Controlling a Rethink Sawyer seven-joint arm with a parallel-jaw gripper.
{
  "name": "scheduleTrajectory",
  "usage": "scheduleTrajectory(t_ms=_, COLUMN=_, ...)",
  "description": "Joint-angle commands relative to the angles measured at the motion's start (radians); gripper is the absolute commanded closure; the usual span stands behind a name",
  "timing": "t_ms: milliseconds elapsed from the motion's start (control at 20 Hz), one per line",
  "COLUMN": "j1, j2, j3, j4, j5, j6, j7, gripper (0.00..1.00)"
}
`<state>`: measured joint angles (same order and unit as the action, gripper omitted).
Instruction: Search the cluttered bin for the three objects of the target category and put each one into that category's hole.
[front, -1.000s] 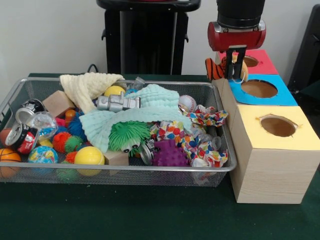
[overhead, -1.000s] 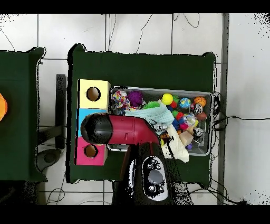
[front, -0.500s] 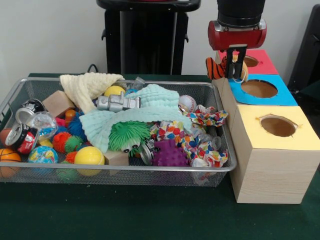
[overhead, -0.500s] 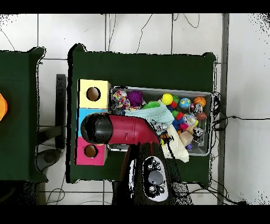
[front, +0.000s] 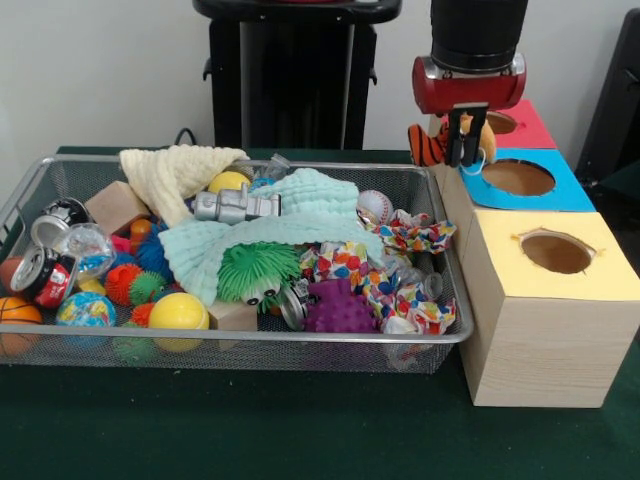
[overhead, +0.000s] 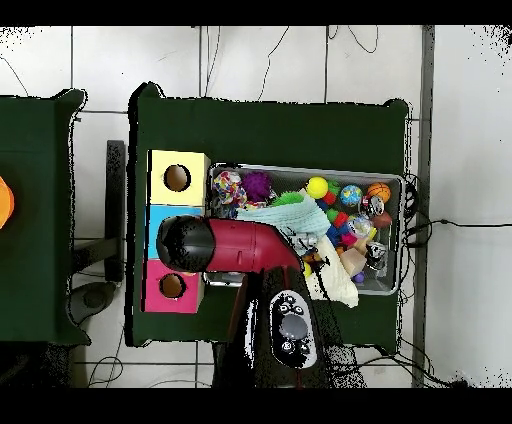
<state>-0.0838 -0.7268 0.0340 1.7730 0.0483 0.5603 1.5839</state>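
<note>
Where dark green cloth ends, pale tiled floor shows.

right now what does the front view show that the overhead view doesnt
Only the front view shows the gripper shut on an orange striped plush toy, held above the left edge of the blue box, plus the boxes' wooden sides. Only the overhead view shows the whole red arm lying across the blue box and hiding its hole, along with the floor around the table. Both show the wire bin full of toys and the yellow box, blue box and pink box in a row.
</note>
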Motion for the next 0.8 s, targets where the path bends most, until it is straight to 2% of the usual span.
scheduleTrajectory(t_ms=50, j1=0.005, j2=0.034, j3=-0.007, j4=0.08, j5=0.026, j6=-0.037, j7=0.226, gripper=1.0)
scheduleTrajectory(t_ms=300, j1=0.037, j2=0.005, j3=-0.02, j4=0.11, j5=0.035, j6=-0.033, j7=0.252, gripper=1.0)
scheduleTrajectory(t_ms=800, j1=0.05, j2=-0.053, j3=-0.032, j4=0.141, j5=0.049, j6=0.01, j7=0.228, gripper=1.0)
